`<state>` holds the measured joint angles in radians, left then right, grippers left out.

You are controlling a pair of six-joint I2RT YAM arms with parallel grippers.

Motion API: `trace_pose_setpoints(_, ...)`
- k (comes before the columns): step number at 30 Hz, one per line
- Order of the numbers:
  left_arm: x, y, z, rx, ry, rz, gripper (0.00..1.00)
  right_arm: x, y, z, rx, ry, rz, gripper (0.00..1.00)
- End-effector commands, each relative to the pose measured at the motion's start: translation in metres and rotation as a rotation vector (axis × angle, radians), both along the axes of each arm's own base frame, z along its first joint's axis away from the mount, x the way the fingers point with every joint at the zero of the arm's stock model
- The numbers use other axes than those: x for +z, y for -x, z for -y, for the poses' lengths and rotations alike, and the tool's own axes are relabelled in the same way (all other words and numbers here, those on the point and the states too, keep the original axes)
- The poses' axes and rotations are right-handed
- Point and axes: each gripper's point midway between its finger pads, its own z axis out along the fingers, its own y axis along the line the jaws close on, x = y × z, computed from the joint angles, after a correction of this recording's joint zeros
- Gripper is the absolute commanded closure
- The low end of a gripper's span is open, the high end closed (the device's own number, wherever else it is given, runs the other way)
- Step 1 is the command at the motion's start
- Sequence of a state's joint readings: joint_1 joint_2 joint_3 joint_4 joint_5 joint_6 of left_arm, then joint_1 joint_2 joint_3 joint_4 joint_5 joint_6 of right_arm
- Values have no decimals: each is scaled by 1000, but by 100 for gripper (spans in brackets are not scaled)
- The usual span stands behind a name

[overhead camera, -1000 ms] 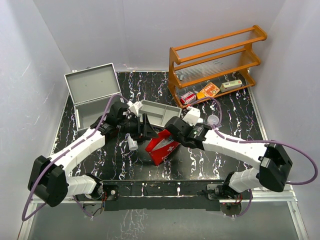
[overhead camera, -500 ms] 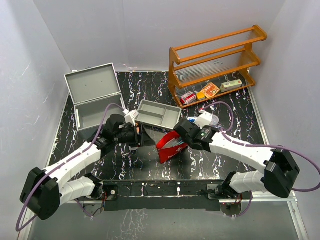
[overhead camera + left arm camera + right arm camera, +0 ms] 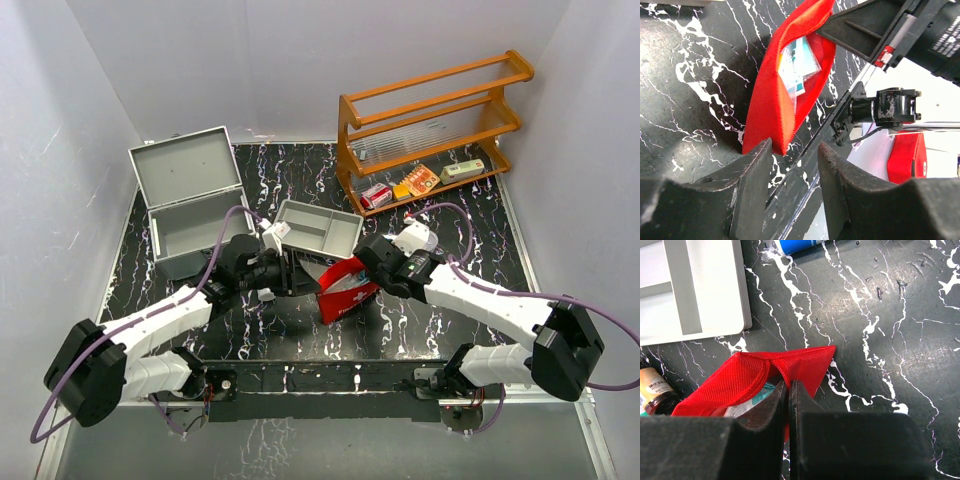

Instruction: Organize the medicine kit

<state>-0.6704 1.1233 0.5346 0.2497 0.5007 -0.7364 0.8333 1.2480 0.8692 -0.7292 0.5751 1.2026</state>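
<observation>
While the right gripper stays pinched on the red fabric pouch, we see the pouch tipped more upright than a second ago. The left gripper has narrowed and holds nothing. Both wrist views show the flat packets inside; the lid-open silver-grey metal case sits far-left.

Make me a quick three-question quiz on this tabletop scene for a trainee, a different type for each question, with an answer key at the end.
1. True or false: the large silver-grey metal case stands with its hinged lid open.
2. Multiple choice: the right gripper is shut on the edge of which thing? A, the shallow grey divided tray. B, the red fabric pouch. C, the blue tube.
3. Fill in the blank: the small packets lie on the ___ shelf of the orange wooden rack.

Key: 1 true; 2 B; 3 bottom.
</observation>
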Motion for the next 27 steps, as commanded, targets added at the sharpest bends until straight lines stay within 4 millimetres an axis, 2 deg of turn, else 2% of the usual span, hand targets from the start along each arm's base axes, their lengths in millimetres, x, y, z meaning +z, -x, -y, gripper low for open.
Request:
trace_pose_setpoints(1,0,-3,8,-32,2,48,62,12,-9,-3,-9,-45,57,100)
trace_pose_setpoints(9,-6,-6,7,-24,-35,75,74,11,-10,-2,-3,-45,54,100)
trace_pose_setpoints(15,-6,-5,7,-45,-35,103,97,12,-11,-7,32,-52,53,100)
trace_pose_setpoints(16,-6,-5,7,-51,-37,107,100,14,-11,-10,51,-57,53,97)
trace_pose_setpoints(19,-5,-1,6,-82,-48,125,100,24,-11,-17,109,-67,61,79)
trace_pose_setpoints(22,-4,0,4,-96,-64,141,100,40,-8,-19,151,-86,81,66)
trace_pose_setpoints(27,-4,2,3,-109,-76,137,100,65,0,-22,289,-94,138,54)
